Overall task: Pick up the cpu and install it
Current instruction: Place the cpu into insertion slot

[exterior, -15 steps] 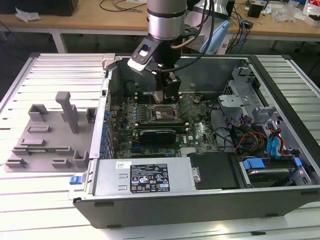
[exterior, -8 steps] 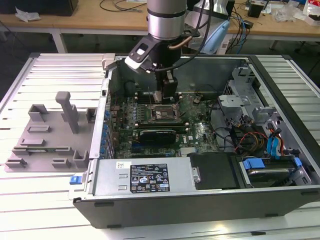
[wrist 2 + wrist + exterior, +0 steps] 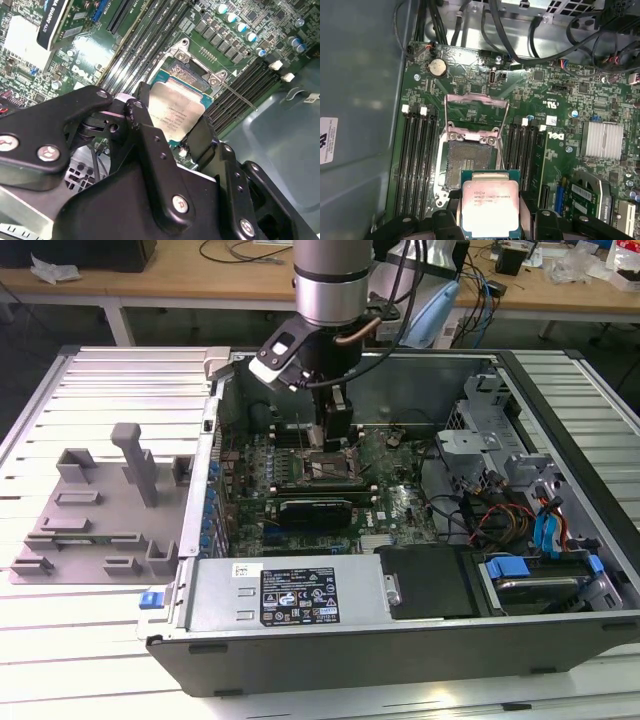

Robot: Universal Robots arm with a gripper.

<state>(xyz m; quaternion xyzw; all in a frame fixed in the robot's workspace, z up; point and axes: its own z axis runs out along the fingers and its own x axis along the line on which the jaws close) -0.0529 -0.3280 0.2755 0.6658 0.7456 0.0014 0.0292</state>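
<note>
Just over the open socket point(image 3: 467, 162), the gripper point(image 3: 492, 222) is pinching the cpu point(image 3: 491, 205) by its edges. I'd hold it flat and squared up, no tilt.

cpu point(image 3: 491, 207) abv socket point(image 3: 467, 162), in case point(image 3: 420, 645).

The cpu point(image 3: 491, 206) wore a satin, pale silver metal lid. The gripper point(image 3: 172, 122) was matt black with shiny screws point(image 3: 48, 152). The fixture point(image 3: 100, 540), left in the exterior view, looked matt grey plastic.
</note>
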